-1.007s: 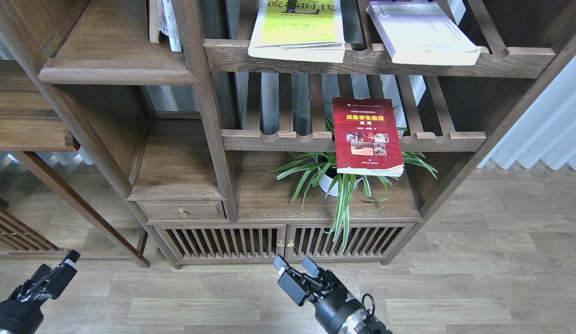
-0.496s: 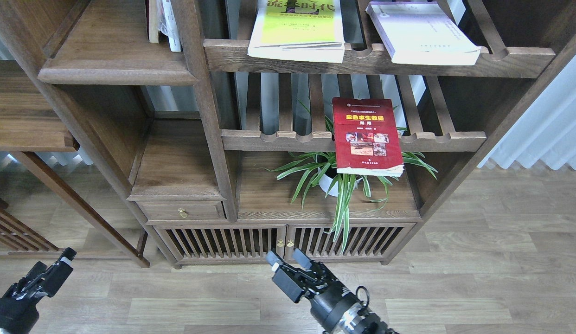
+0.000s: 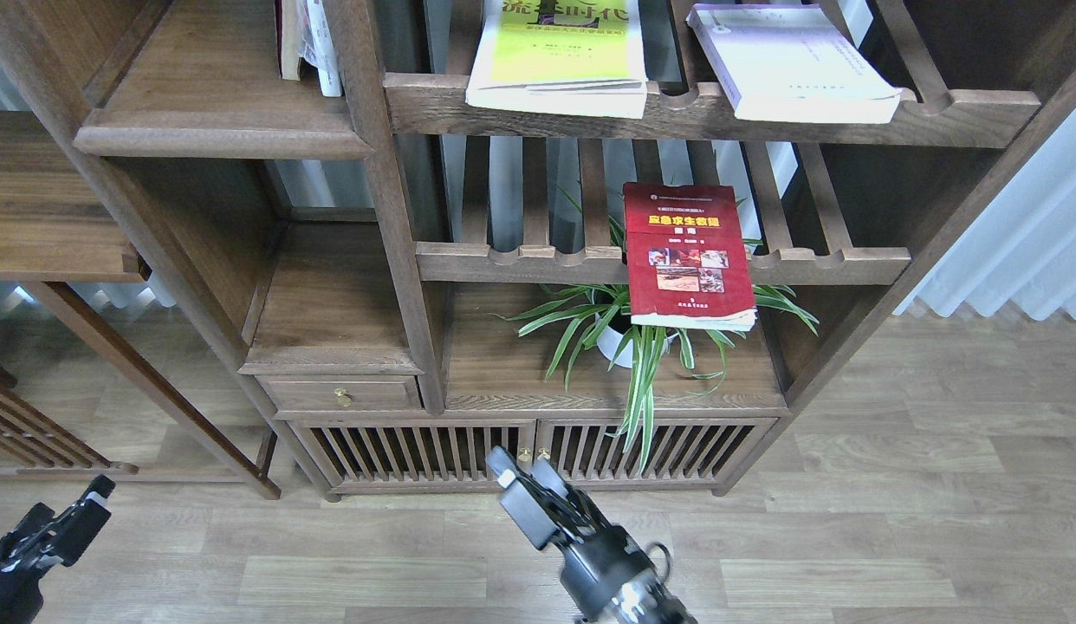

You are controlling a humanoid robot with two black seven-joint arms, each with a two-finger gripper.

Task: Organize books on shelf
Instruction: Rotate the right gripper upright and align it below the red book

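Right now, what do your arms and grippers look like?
Both are black. My right gripper has two flat, boxy fingers with small white tips, on a round wrist with a shiny silver band and a thin looped black cable. My left gripper is black too, chunky, with a small white tip; I cannot see its fingers clearly.

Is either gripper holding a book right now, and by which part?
Nothing is held. The right gripper is open and empty; the left gripper hangs low, apart from every book.

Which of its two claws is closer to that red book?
The right gripper. It hangs low, below the red book and slightly left of it, in front of the cabinet doors. The left gripper sits far off at the lower-left corner.
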